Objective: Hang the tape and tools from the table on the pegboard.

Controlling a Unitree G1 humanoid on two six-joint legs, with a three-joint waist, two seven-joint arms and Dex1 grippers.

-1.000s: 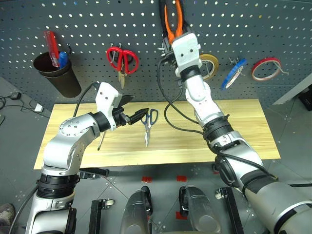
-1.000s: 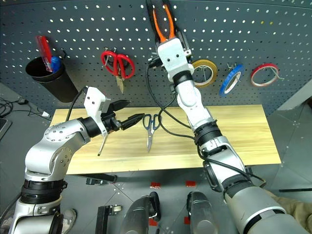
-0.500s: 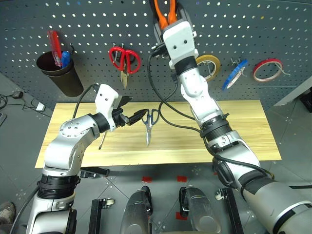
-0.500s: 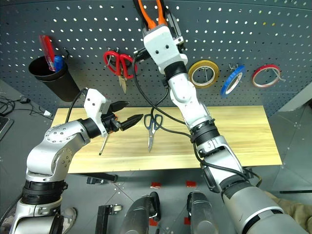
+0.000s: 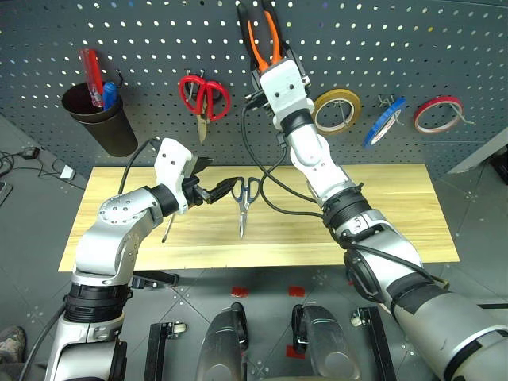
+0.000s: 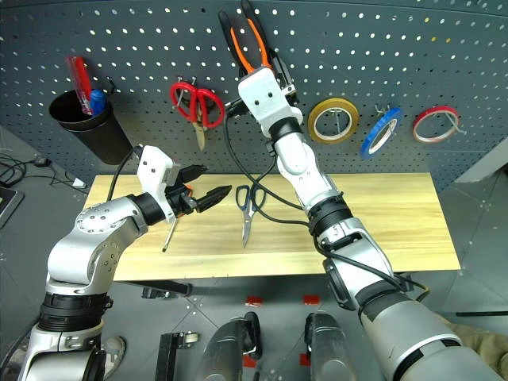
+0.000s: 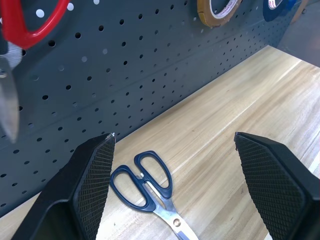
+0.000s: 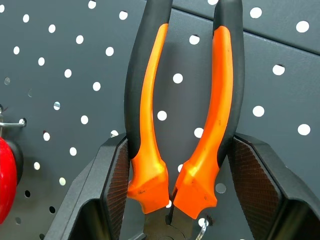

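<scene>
My right gripper (image 5: 272,62) is shut on the pliers (image 5: 260,33), holding their orange-and-black handles (image 8: 150,100) upward against the pegboard (image 5: 444,48). In the right wrist view both fingers (image 8: 117,185) press the pliers near their joint. The dark-handled scissors (image 5: 244,198) lie flat on the table (image 5: 381,214). My left gripper (image 5: 216,176) hovers open just left of them, and the scissors (image 7: 150,182) lie below and just beyond its pads (image 7: 95,175). The slim screwdriver (image 5: 165,228) lies on the table below my left forearm. The blue tape (image 5: 382,121) hangs on the pegboard.
A yellow tape ring (image 5: 336,111) and a red tape ring (image 5: 439,113) hang on either side of the blue one. Red-handled scissors (image 5: 203,97) hang left of the pliers. A black cup (image 5: 99,119) with tools hangs at the far left.
My right arm has lowered the pliers and shifted them left along the pegboard. The left gripper and the scissors have stayed where they were.
</scene>
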